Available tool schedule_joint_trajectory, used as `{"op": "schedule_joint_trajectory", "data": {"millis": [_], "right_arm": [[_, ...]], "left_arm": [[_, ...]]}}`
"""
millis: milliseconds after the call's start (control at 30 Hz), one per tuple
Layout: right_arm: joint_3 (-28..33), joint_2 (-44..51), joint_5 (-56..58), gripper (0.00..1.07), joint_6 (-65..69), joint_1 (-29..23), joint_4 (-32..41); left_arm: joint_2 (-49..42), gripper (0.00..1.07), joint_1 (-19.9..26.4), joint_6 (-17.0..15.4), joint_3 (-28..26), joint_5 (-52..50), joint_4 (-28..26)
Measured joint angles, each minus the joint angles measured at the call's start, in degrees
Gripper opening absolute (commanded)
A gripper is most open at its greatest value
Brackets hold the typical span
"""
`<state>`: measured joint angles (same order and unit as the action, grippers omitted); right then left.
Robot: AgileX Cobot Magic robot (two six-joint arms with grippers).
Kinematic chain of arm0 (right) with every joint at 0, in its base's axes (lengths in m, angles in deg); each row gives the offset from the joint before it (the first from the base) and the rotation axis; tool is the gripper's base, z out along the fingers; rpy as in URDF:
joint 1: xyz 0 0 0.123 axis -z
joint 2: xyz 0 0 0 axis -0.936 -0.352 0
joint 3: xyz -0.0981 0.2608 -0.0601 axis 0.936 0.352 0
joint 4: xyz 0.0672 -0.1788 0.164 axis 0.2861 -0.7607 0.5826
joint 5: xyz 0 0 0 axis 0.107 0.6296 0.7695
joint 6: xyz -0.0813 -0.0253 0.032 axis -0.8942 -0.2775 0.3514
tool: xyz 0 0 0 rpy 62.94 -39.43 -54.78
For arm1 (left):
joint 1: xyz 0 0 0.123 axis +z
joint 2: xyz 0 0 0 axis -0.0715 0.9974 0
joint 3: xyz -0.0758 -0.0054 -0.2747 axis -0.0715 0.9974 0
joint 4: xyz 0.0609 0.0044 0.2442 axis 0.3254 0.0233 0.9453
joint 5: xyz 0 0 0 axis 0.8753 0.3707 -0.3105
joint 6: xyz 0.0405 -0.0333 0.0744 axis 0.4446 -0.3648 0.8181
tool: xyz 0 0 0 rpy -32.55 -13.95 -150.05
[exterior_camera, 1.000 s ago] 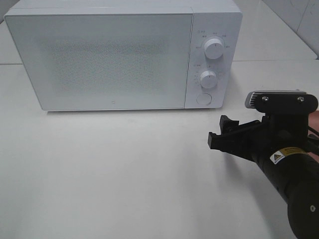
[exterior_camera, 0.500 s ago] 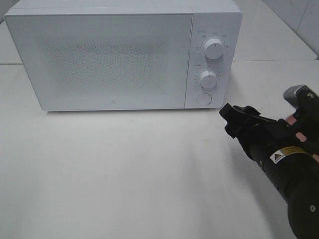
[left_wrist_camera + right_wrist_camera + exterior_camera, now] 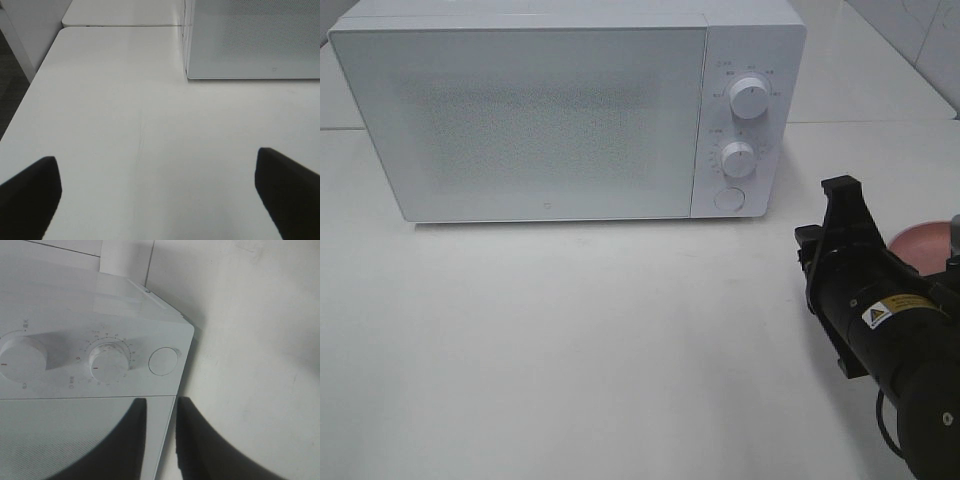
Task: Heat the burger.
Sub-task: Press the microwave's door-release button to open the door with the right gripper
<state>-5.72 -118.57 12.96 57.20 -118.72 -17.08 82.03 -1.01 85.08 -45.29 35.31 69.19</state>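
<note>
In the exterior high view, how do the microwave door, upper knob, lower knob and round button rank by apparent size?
1. microwave door, largest by far.
2. upper knob.
3. lower knob and round button, too alike to rank.

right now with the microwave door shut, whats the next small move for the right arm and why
Probably ease the right gripper forward onto the round button under the dials. The microwave door is shut, and the jaws, narrowed to a slit and empty, point at that panel, so opening it likely comes first.
</note>
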Motion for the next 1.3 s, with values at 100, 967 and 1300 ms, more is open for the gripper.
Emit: {"op": "schedule_joint_trajectory", "data": {"millis": [100, 967, 1300], "right_arm": [[0.0, 0.0, 0.0, 0.14, 4.0, 0.0, -0.5], [-4.0, -0.5, 2.9, 0.0, 8.5, 3.3, -2.9], [-9.3, -5.4, 6.9, 0.0, 8.6, 6.8, -7.2]], "left_arm": [[0.0, 0.98, 0.0, 0.0, 0.0, 0.0, 0.0], [0.0, 0.98, 0.0, 0.0, 0.0, 0.0, 0.0], [0.0, 0.98, 0.0, 0.0, 0.0, 0.0, 0.0]]}}
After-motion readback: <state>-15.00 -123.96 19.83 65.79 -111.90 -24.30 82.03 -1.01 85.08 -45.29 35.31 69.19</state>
